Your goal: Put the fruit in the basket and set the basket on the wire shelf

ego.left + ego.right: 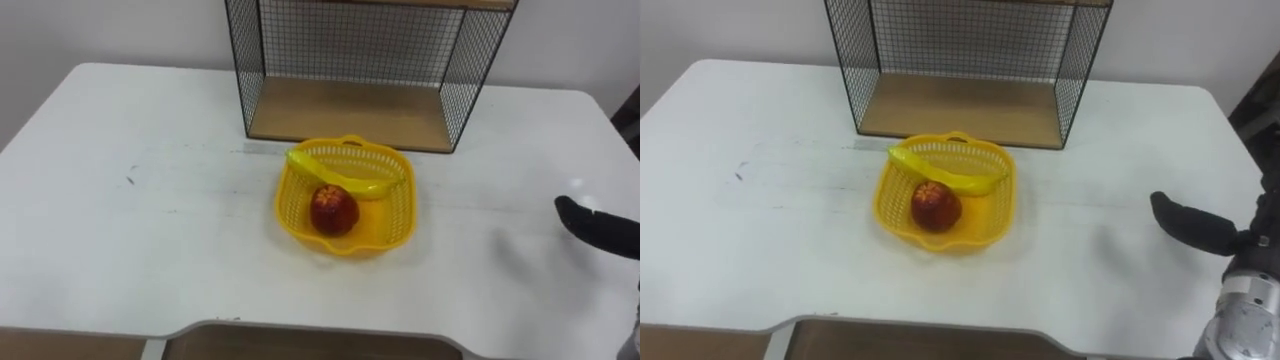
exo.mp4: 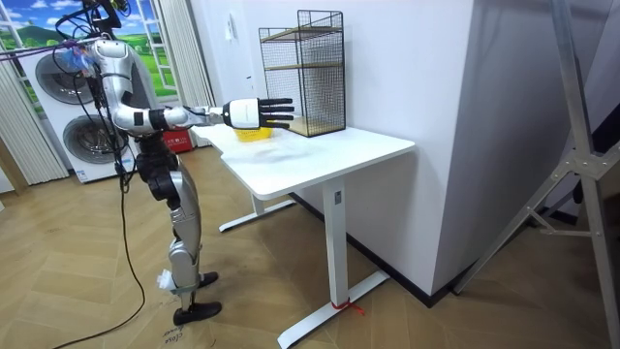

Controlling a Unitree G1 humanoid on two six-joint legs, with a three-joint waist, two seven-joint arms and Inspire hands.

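Note:
A yellow plastic basket (image 1: 404,203) stands on the white table (image 1: 130,230), just in front of the wire shelf (image 1: 350,110). A red apple (image 1: 334,210) lies inside it, and a yellow banana (image 1: 345,178) rests across its far side. My right hand (image 1: 600,225) hovers over the table's right part, well to the right of the basket and apart from it. In the room view its fingers (image 2: 276,110) are stretched out straight and hold nothing. I stand at the table's long front edge.
The black wire shelf (image 2: 310,73) has a wooden lower board and an upper level, and stands against the wall at the table's back. The table's cut-out front edge (image 1: 300,335) is right below me. Washing machines (image 2: 68,107) stand behind me.

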